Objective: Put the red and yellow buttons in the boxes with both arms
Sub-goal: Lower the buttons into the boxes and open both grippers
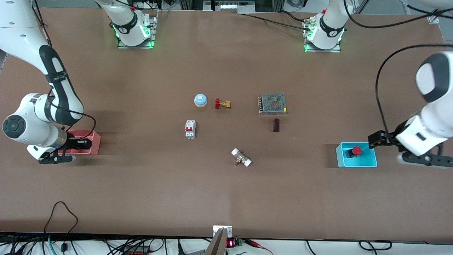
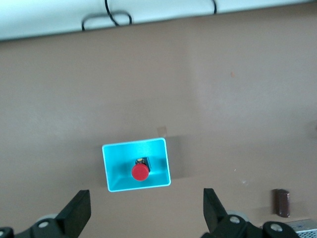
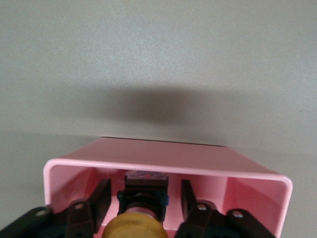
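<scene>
The red button point(image 1: 356, 151) sits in the cyan box point(image 1: 366, 160) toward the left arm's end of the table. My left gripper point(image 1: 379, 139) hovers beside that box, open and empty. In the left wrist view the box point(image 2: 115, 168) and the red button point(image 2: 140, 172) lie past my wide-open left gripper point(image 2: 146, 208). My right gripper point(image 1: 83, 143) reaches into the pink-red box point(image 1: 93, 136) at the right arm's end. In the right wrist view the orange-yellow button point(image 3: 139, 225) sits in that box point(image 3: 163, 166) between the fingers of my right gripper point(image 3: 143, 198), with gaps on both sides.
In the middle of the table lie a blue bell point(image 1: 200, 100), a brass valve point(image 1: 222, 104), a grey mesh-topped unit point(image 1: 272, 103), a dark brown block point(image 1: 276, 125), a white breaker point(image 1: 190, 129) and a white-capped fitting point(image 1: 241, 157).
</scene>
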You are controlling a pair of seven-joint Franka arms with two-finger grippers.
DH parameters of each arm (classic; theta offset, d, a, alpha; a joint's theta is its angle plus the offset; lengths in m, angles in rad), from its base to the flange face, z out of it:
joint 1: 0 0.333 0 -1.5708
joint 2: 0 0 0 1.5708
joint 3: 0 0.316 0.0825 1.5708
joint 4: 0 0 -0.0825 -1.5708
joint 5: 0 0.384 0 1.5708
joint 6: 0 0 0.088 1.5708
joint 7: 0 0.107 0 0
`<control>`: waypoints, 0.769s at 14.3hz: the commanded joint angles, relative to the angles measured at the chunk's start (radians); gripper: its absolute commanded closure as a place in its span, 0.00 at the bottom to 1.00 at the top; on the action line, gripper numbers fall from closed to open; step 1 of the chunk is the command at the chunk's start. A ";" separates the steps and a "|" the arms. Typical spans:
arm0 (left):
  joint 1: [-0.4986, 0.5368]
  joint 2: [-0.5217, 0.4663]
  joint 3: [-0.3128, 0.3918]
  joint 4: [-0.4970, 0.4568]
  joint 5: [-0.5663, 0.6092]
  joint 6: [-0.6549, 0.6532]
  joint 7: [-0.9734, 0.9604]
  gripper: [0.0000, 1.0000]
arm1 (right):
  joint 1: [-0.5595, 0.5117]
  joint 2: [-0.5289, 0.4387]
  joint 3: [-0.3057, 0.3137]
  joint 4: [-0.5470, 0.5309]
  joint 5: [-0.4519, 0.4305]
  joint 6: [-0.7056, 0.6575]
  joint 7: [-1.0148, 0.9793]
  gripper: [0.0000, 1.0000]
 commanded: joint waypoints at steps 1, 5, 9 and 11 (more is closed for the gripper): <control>0.008 -0.009 0.000 0.048 -0.011 -0.072 0.002 0.00 | -0.009 0.002 0.007 0.010 -0.006 0.003 -0.012 0.00; 0.009 -0.137 0.000 -0.102 -0.003 -0.183 0.013 0.00 | -0.005 -0.051 0.013 0.014 -0.003 -0.013 -0.010 0.00; 0.017 -0.383 -0.038 -0.496 0.070 0.038 0.022 0.00 | 0.001 -0.122 0.015 0.014 0.008 -0.091 -0.010 0.00; 0.014 -0.397 -0.061 -0.498 0.076 0.027 0.028 0.00 | 0.006 -0.191 0.021 0.016 0.012 -0.181 -0.007 0.00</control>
